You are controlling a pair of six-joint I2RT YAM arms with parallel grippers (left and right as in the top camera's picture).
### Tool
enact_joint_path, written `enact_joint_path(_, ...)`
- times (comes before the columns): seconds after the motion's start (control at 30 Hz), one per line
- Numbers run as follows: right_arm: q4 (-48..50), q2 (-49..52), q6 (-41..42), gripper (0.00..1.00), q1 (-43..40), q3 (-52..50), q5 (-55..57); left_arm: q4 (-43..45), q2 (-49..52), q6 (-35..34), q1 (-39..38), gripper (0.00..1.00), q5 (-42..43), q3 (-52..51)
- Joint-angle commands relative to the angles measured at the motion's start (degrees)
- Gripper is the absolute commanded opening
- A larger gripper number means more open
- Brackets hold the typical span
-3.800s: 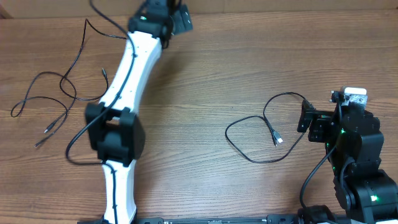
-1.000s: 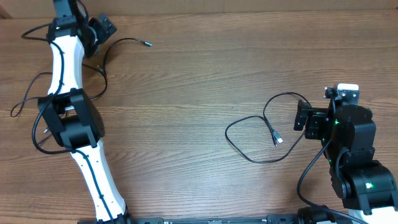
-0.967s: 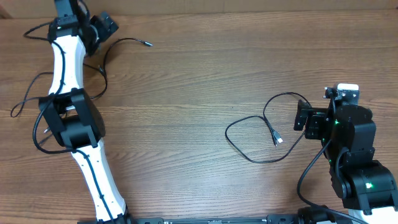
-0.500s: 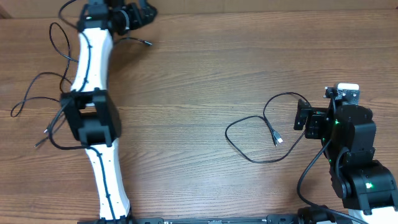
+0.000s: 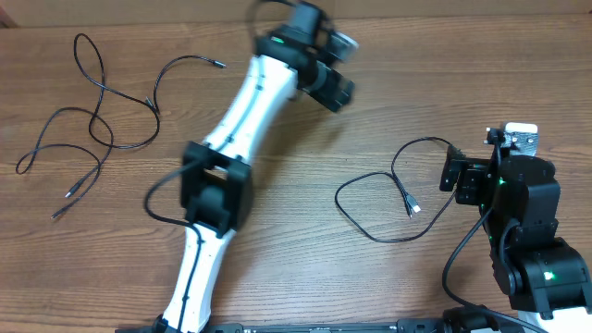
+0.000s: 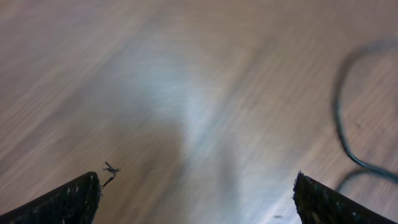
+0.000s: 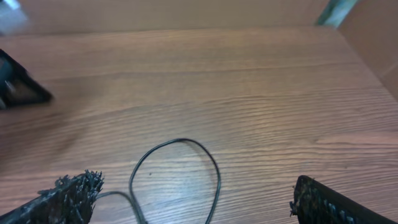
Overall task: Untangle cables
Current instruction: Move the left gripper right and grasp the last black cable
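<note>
Thin black cables (image 5: 102, 125) lie loosely looped on the wooden table at the far left, one plug end (image 5: 220, 65) pointing right. A separate black cable (image 5: 370, 190) forms a loop at the right, its plug (image 5: 413, 207) inside the loop. My left gripper (image 5: 335, 91) hovers at the back centre, open and empty; its wrist view (image 6: 196, 199) is blurred and shows a bit of cable (image 6: 345, 127) at the right. My right gripper (image 5: 455, 176) is open and empty at the right cable's right end, with the cable loop (image 7: 180, 165) on the table below it.
The wooden table (image 5: 305, 240) runs to a back edge near the top of the overhead view. The left arm's white links (image 5: 236, 129) stretch diagonally across the table's middle. The right arm's base (image 5: 541, 268) fills the front right corner.
My left arm has swung from the far left back corner to the back centre. The left cables stay behind on the table, spread out. The right arm and right cable have not moved.
</note>
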Motion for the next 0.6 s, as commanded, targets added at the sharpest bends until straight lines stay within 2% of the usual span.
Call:
enact_joint_path(0.0, 1.0, -0.3, 0.1, 1.00, -0.1, 1.7, 3.0, -1.0, -2.6, 7.4, -5.3, 1.00, -7.4, 1.0)
enact_joint_path(0.13, 1.7, -0.3, 2.1, 1.00, -0.1, 1.8, 7.1, -3.7, -2.6, 7.6, -9.9, 1.00, -11.8, 0.9)
enact_joint_path(0.4, 6.3, -0.5, 3.3, 1.00, -0.1, 2.6, 9.7, -10.9, -2.6, 5.9, -16.5, 0.99, -8.4, 0.9)
enact_joint_path(0.57, 6.6, -0.5, 3.3, 1.00, -0.2, 4.0, 11.6, -11.2, -2.6, 5.9, -19.8, 1.00, -10.1, 0.1)
